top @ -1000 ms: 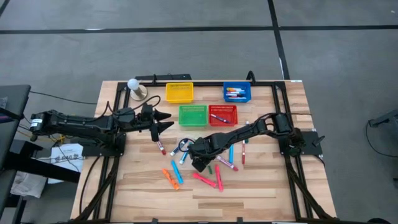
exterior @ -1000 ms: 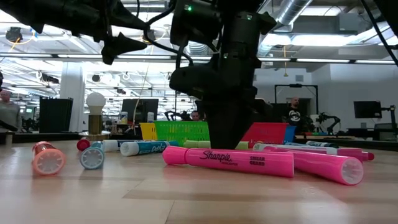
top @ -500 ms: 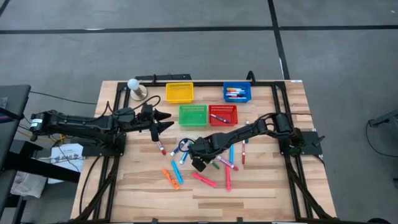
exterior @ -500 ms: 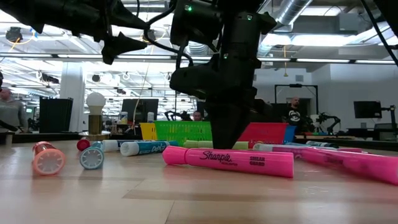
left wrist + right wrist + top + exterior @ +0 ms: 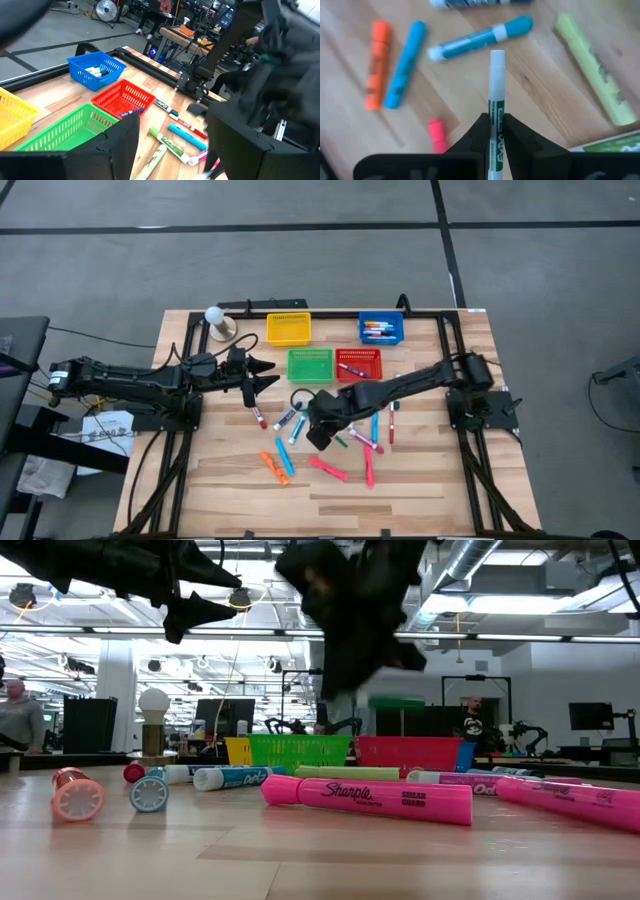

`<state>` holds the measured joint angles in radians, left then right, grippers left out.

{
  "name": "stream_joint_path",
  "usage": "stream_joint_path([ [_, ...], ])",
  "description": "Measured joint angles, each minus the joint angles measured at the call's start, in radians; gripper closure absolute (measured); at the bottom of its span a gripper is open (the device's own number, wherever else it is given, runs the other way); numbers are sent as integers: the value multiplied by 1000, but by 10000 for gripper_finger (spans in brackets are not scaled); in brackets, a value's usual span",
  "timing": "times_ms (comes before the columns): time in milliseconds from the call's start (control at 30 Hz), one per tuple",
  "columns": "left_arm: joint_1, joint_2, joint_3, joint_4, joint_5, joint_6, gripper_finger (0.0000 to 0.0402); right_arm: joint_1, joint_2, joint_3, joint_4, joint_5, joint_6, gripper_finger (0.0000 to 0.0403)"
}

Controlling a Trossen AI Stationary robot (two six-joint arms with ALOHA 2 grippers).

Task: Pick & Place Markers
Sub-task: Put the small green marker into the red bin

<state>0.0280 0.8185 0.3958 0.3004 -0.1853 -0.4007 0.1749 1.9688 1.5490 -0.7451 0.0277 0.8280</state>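
- One marker [image 5: 496, 100], white-bodied with green print, is now clamped between the fingers of the right gripper [image 5: 493, 131]; a second ago that gripper stood down among the markers on the bench [image 5: 420, 480] with nothing visibly lifted.
- Right gripper [image 5: 318, 432] has since risen: the low view now shows it high above the bench, with a green-ended pen projecting from it, where it earlier stood at bench level behind the pink marker [image 5: 368, 800].
- Below the gripper, seen past the held marker, lie loose markers: two blue, one orange, one pink, one yellow-green. One pink marker shifted during the pick.
- Left gripper [image 5: 262, 374] hangs released over the bench, beside the green basket [image 5: 310, 365], unchanged over the last second.
- Judgement: the grasp step appears complete; transport to a basket is next. The green basket lies beyond the right gripper, toward the far edge.
- Risk: the marker is gripped near one end, so it may pivot during travel.
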Motion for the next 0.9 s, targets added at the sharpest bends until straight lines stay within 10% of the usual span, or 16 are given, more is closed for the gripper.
stream_joint_path([
  [900, 0, 0, 0, 0, 0, 0, 166, -240, -478, 2, -309, 106, -386, 368],
])
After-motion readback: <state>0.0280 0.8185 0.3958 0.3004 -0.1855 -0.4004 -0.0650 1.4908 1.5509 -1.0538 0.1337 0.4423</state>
